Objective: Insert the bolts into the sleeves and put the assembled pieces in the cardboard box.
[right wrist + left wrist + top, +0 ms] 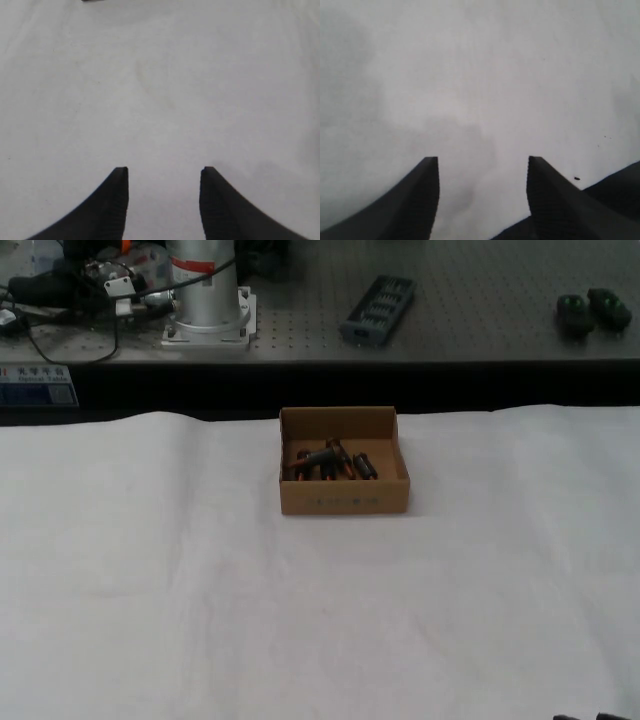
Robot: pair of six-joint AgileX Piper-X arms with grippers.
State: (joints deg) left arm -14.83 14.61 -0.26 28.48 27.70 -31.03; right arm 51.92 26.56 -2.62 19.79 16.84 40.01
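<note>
A small cardboard box (344,501) stands at the middle of the white sheet, toward the far side. Several dark bolt-and-sleeve pieces (328,461) with orange bands lie in a heap inside it. My left gripper (483,162) is open over bare white sheet, with nothing between its black fingers (426,200). My right gripper (164,172) is also open over bare white sheet and holds nothing. A sliver of dark gripper parts (595,717) shows at the near right edge of the high view.
A white sheet (150,590) covers the bench around the box. Behind it lies a dark perforated table with a metal post base (207,300), cables, a black ribbed part (378,308) and two dark knobs (593,312).
</note>
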